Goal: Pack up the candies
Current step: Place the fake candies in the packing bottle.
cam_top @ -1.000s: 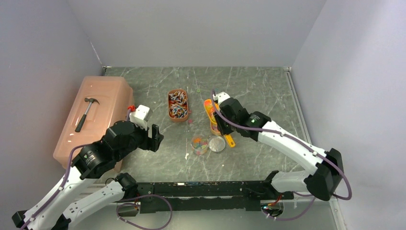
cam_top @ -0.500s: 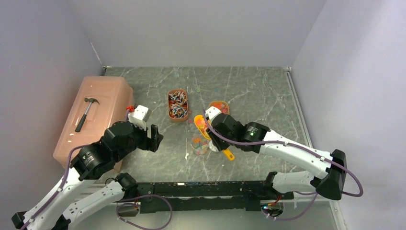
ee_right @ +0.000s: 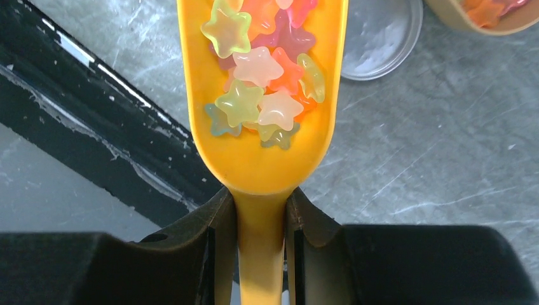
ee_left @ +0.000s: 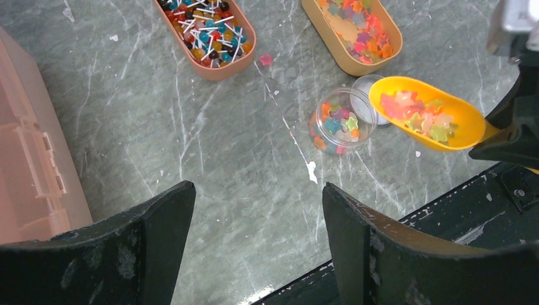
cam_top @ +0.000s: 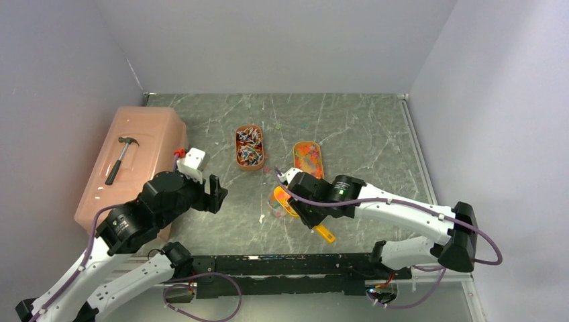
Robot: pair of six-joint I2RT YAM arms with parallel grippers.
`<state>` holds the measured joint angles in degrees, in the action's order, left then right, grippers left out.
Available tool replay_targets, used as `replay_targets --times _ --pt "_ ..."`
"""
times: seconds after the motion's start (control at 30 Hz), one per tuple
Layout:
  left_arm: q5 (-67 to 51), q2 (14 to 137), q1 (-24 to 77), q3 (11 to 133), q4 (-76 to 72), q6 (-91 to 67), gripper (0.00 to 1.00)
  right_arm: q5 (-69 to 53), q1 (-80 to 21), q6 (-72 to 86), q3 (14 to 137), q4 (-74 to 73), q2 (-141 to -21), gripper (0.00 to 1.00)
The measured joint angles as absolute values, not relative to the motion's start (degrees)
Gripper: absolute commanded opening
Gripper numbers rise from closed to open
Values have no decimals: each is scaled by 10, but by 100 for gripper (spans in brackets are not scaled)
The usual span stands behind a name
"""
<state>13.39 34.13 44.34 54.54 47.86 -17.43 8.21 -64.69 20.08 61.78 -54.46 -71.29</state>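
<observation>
Far left, the pink box [cam_top: 134, 134] with a hammer [cam_top: 121, 158] on its lid plays no part. The left gripper [ee_left: 257, 210] hangs over bare table with jaws apart and nothing between them; it has held that station throughout.

Centre: the left tray [ee_left: 219, 71] holds lollipops [ee_left: 204, 24]. Near it stands an open clear jar [ee_left: 337, 121], partly filled with star sweets, its lid [ee_left: 365, 105] lying flat just beside it.

The change is on the right. One second ago the scoop [ee_left: 432, 121] was down at the right tray [ee_left: 337, 54]. It has since been lifted away and carried toward the near edge. It now hovers level with a load of stars [ee_right: 260, 95], its tip over the lid and just short of the jar mouth. The right gripper [ee_right: 260, 210] is clamped on the scoop handle.

Assessment: the scooping step looks done and the transfer is half made. The next move needs a small shift toward the jar, then a tilt. A wide scoop over a narrow mouth could spill — one stray sweet [ee_left: 266, 60] already lies on the table.
</observation>
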Motion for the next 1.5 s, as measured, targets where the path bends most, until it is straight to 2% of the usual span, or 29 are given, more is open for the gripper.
replay_targets --times 0.63,1.5 --pt "134 323 443 545 479 -174 79 11 -646 249 707 -657 -833 0" --pt "134 302 443 545 479 -174 79 -92 -559 231 813 -769 -949 0"
